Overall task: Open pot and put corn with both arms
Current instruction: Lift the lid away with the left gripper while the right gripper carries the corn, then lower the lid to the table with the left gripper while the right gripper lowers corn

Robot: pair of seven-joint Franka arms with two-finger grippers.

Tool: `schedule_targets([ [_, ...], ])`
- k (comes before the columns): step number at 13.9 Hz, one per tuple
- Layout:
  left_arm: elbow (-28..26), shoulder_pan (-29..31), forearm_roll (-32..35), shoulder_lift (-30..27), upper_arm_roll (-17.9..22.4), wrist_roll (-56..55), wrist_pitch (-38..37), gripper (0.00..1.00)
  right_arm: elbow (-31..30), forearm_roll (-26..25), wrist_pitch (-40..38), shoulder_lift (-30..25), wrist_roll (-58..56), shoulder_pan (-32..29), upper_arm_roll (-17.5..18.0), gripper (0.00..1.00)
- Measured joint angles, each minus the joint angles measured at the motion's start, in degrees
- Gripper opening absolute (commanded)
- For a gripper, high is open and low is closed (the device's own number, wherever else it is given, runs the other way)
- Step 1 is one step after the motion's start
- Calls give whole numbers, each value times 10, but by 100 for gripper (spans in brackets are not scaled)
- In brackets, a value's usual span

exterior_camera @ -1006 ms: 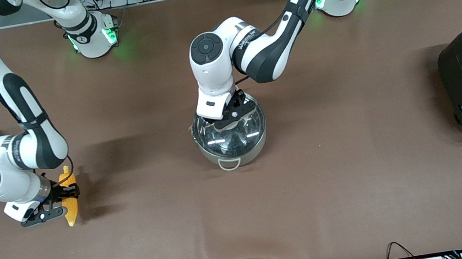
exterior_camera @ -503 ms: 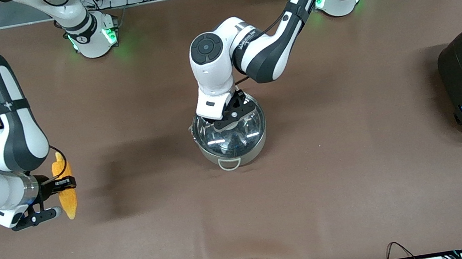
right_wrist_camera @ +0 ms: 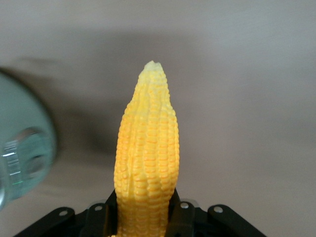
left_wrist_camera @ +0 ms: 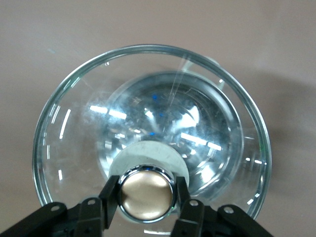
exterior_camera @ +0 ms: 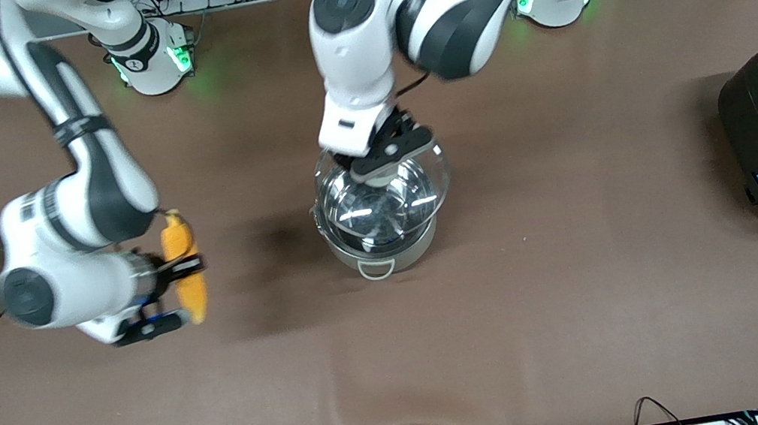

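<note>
The glass lid (exterior_camera: 386,185) now hangs lifted above the pot (exterior_camera: 379,243), the left claw (exterior_camera: 387,156) clenched on its knob (left_wrist_camera: 146,193). The right claw (exterior_camera: 171,295), gripping the corn (exterior_camera: 185,273), has carried it nearer the pot above the brown worktop (exterior_camera: 588,286).

Both arms are built of glossy white rounded shells joined by black sections, each with a dark grey round cap on an elbow joint, small grey lettering on the white forearm casing, and a thin black cable running along the links under black straps. Their white bases glow with green lights. The left gripper (exterior_camera: 388,157) and the right gripper (exterior_camera: 173,297) are matt black with flat angular fingers (left_wrist_camera: 109,203), and the wrist views show small silver screw heads set in their black bodies.
</note>
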Motion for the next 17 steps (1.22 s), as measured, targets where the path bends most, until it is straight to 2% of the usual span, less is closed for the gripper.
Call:
schedule_targets([
  [2,-14,55,0,-48,1,88,-30,0,1,13,-6,-3,27,55,3,0],
  [5,-58,160,-3,-104,2,256,-63,0,12,10,-3,-4,59,174,5,0],
  [8,-115,247,-6,-126,2,376,-64,0,30,-18,37,-4,76,268,3,0],
  [11,-177,297,-7,-125,2,425,-38,0,30,-37,114,14,73,288,1,0],
  [15,-300,319,-7,-122,2,428,83,0,33,-60,203,52,22,287,-2,1],
  [17,-350,334,-7,-121,2,428,133,0,42,-63,212,65,-18,287,-4,2],
])
